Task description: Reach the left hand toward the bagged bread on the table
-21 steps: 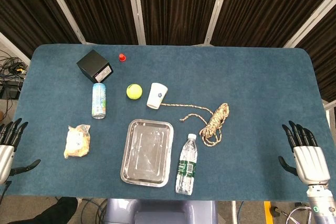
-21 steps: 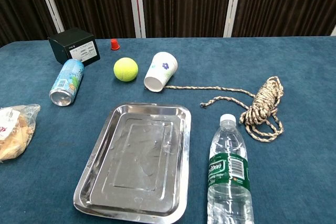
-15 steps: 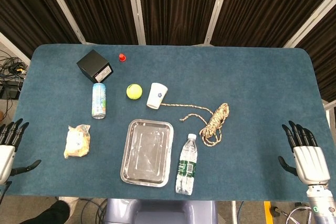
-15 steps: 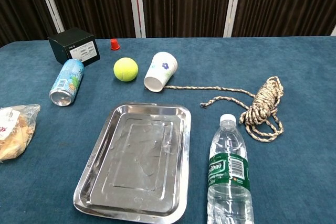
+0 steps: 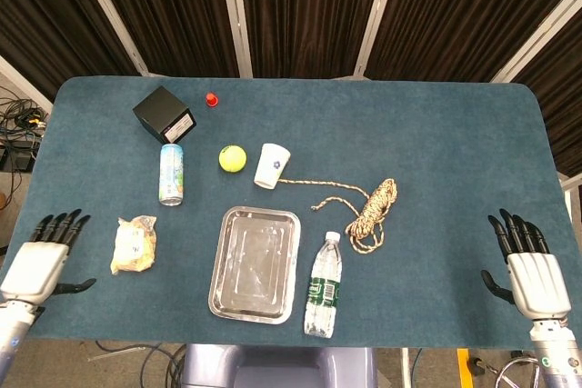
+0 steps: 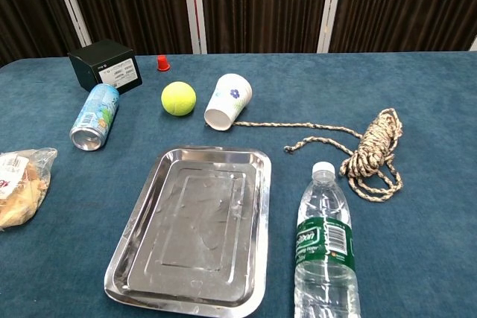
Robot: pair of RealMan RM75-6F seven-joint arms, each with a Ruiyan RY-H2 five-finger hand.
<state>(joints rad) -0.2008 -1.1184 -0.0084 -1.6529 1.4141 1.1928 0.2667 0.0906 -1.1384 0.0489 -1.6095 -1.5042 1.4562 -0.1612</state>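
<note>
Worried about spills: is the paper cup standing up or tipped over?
Tipped over. The paper cup lies on its side on the table, its open mouth facing the tray.

The left hand (image 5: 36, 265) has moved in from the picture's left edge over the tabletop (image 5: 82, 179), its fingers spread and pointing forward, and now hovers closer to the bagged bread (image 5: 134, 244), though apart from it.

Blue felt-covered worktop (image 5: 436, 134) with rounded corners, backed by dark pleated curtains (image 5: 300, 6) split by pale metal posts (image 5: 234, 11); cables (image 5: 18, 120) on floor at left.
</note>
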